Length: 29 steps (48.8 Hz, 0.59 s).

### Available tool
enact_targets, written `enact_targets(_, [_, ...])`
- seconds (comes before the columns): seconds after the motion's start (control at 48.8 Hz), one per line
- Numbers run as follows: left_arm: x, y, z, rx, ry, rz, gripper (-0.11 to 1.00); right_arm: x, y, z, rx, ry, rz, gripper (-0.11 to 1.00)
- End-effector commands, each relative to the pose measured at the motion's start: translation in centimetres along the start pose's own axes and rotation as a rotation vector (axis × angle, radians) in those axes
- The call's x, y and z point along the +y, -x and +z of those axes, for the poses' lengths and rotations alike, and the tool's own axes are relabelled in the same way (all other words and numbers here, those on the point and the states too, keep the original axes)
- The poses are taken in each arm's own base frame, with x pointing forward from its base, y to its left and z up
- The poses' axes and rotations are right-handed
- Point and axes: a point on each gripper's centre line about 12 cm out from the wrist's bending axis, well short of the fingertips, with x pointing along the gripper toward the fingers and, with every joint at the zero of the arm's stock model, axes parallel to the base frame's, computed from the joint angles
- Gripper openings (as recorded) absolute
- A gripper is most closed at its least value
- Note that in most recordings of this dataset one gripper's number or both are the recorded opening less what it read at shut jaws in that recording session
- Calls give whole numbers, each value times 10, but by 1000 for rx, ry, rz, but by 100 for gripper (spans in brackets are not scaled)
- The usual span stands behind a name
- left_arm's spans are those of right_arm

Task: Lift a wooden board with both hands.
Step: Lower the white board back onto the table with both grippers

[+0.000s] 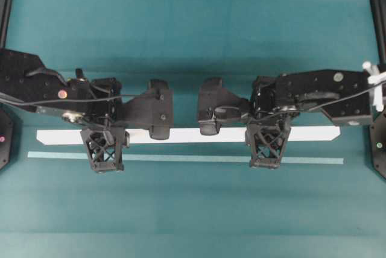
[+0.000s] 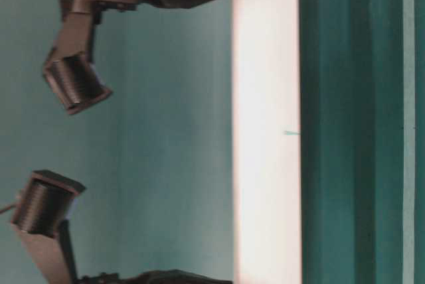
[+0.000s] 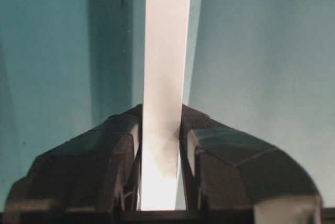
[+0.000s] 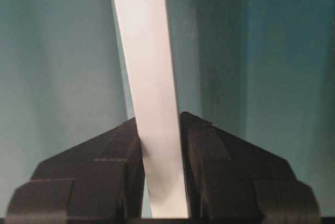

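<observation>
**Board pinched near the middle of its span, ready to rise level**

My left gripper (image 3: 159,145) is pressed onto the wooden board (image 1: 193,135), fingers flat against its two faces, and my right gripper (image 4: 159,145) pinches it the same way. From overhead the board runs left to right across the teal desk (image 1: 193,41), its long axis crossing both of my arms; the left gripper holds it just left of the middle, the right gripper just right of the middle, each about equally far in from its tip. The pale tape strip (image 1: 181,158) lies parallel just beside it. I cannot tell whether the board has left the desk. I judge the lift hinges on raising both sides evenly, or it tilts.
</observation>
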Motion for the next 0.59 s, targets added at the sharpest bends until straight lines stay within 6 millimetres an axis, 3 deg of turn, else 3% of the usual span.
enact_targets(0.0, [4,-3,0,-18,9,1,17,2,-11,0,-4,16,1,21])
enact_targets(0.574, [-1,-42,1,-18,2,-3,17,9,-42,-3,-5,41,1,21])
